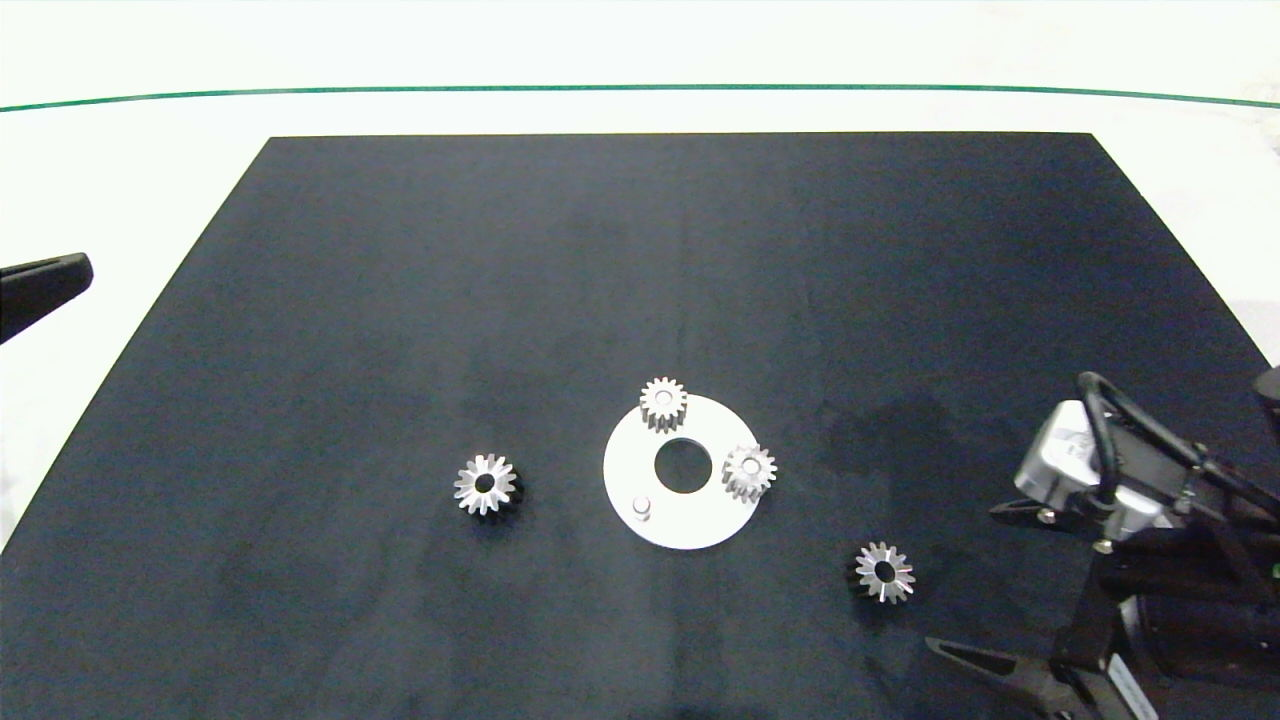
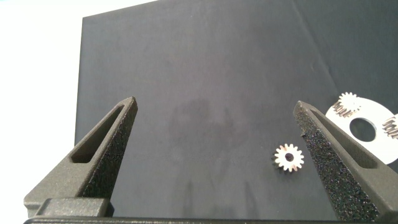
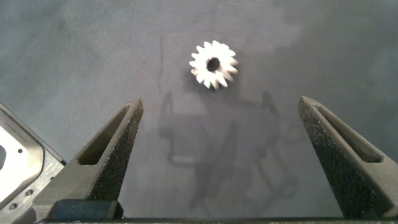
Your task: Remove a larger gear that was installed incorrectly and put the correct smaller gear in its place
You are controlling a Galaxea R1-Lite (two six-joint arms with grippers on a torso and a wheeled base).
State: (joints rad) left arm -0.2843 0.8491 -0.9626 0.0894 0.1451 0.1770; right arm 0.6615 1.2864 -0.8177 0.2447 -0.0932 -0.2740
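1. Black mat on a white tabletop, and a white round plate with a big centre hole sits on the mat near the middle.
2. Two chunky pinions stand on that plate: one at the far rim and one at the right rim. A short peg sticks up near the front-left rim.
3. The larger gear, the star-looking one with long teeth, lies flat on the mat left of the plate, well clear of it. The left wrist view catches it too, just beside one finger's inner face.
4. The smaller gear, with short teeth and a wide dark hole, lies flat on the mat to the front right of the plate, also off it.
5. Right hand is low over the mat's front-right corner with its fingers spread wide and gripping nothing. The smaller gear is just in front of the opening, not between the fingers and not touching them.
6. Left hand is parked out past the mat's left edge, over the white tabletop. Its fingers are apart and empty too, and only a dark tip shows in the head view.
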